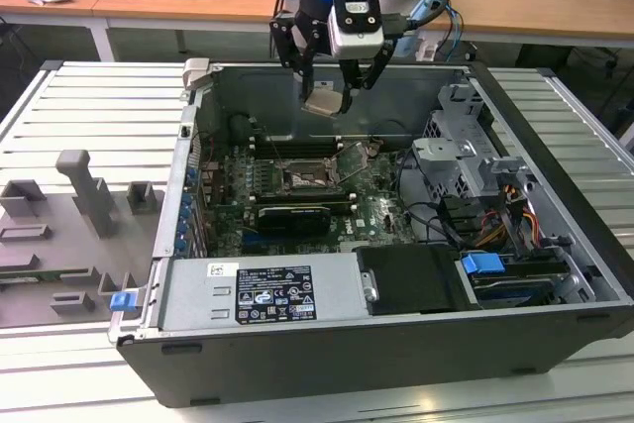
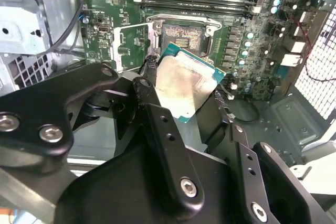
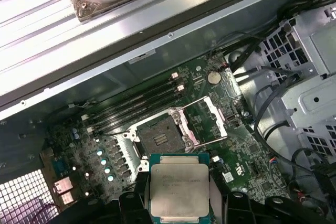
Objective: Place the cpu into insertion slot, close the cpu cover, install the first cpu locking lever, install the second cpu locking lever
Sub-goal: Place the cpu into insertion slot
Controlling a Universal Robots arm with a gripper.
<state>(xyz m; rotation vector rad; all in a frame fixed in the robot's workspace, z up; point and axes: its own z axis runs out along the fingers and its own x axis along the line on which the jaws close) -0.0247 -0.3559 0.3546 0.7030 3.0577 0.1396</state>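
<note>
The tool [image 1: 326, 96] is found pinching the cpu [image 3: 179, 187] by two opposite edges, metal top upward, high over the open case. The cpu is held well clear of the board and, in the first wrist view, is offset from the slot [image 3: 160, 138] rather than over it. The cover [image 3: 212, 120] is swung open beside the slot, leaving the socket bare. Judgement: the cpu's edges should be squared to the slot's rim and the chip kept flat; no sliding or pressing is advised.
</note>
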